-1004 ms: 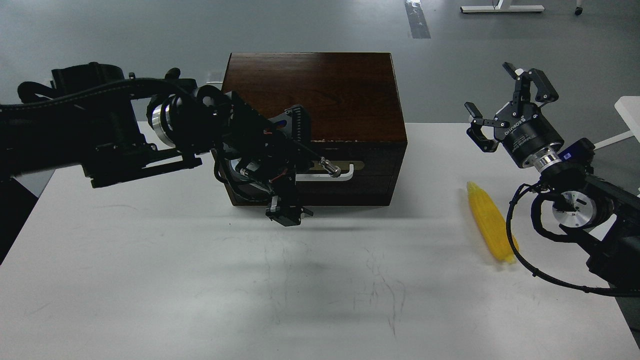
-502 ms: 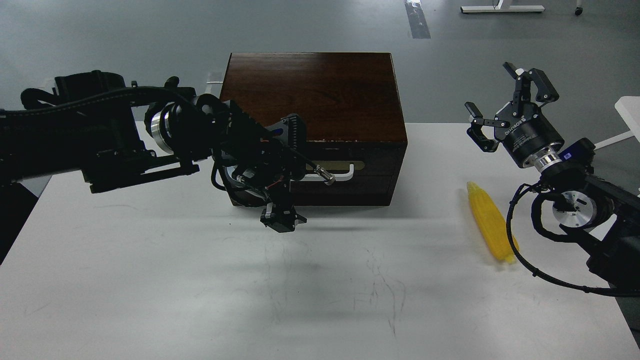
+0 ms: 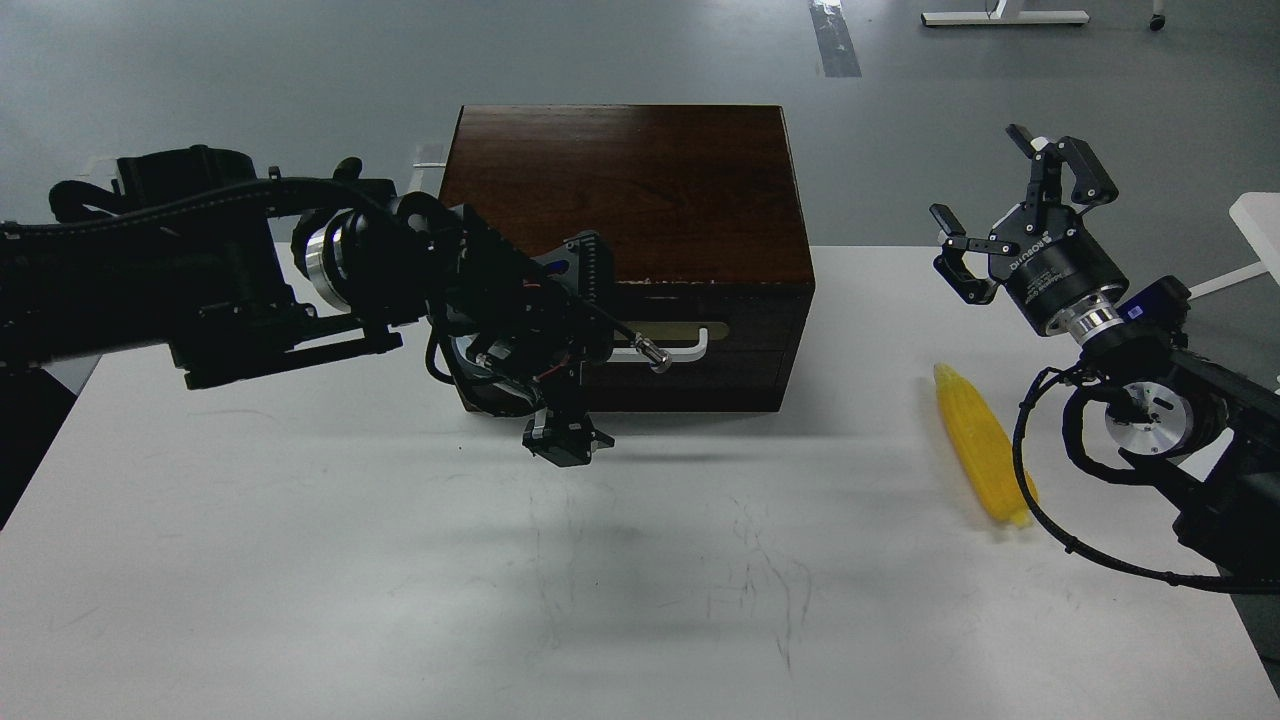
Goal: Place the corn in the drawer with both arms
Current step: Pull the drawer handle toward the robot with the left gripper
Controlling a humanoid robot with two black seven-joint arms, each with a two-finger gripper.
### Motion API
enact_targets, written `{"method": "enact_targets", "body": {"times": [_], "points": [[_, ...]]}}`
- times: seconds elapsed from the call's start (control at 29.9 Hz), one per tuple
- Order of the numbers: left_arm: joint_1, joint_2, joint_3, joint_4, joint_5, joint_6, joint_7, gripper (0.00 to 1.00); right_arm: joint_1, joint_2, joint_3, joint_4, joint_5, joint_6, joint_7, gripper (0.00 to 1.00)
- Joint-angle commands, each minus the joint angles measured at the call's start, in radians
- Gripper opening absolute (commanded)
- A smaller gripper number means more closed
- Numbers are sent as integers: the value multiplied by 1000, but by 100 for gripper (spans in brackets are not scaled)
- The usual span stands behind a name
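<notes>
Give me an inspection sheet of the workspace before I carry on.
Surface: white table, scuffed, otherwise bare.
Job's things: corn lying flat at right; drawer shut in the brown box.
Clutter: nothing seen.
Grippers: left gripper at the drawer's left end near the handle, fingers indistinct; right gripper open, raised, holding nothing.
Cables: black loop hangs beside the corn.
Surroundings: grey floor, taped strip, white furniture base.
</notes>
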Motion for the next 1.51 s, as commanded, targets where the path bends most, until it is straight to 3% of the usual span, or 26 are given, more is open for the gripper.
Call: {"method": "enact_targets", "body": {"times": [0.0,0.43,1.47], "points": [[-4,-16,1,-5,0,0,0,98,0,0,1,0,0,0,0,100],[-36,-22,44,-24,0,0,0,98,-6,0,0,0,0,-1,0,100],[-84,30,81,-230,0,0,0,98,-8,2,0,2,0,-14,0,100]]}}
